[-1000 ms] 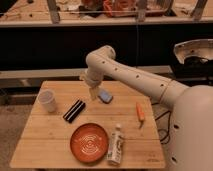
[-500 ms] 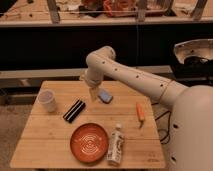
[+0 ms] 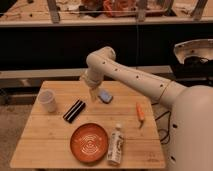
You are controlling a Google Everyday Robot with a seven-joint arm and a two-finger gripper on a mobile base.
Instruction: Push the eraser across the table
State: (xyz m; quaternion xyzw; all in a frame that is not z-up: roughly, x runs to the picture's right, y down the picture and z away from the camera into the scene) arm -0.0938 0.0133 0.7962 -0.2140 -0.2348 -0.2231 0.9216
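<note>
One tool (image 3: 93,95) hangs wide open and empty over the table (image 3: 45,140), just left of a small blue-grey pad (image 3: 104,96). Its tips are hard to make out, and whether they touch the pad cannot be told. The eraser (image 3: 74,110) lies diagonally on the table, apart from the tool, near a cup (image 3: 47,101).

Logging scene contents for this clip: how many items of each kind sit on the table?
Cup: 1
Eraser: 1
Blue-grey pad: 1
Orange plate: 1
Bottle: 1
Orange stick: 1
Total: 6
Gripper open, between eraser and pad.
</note>
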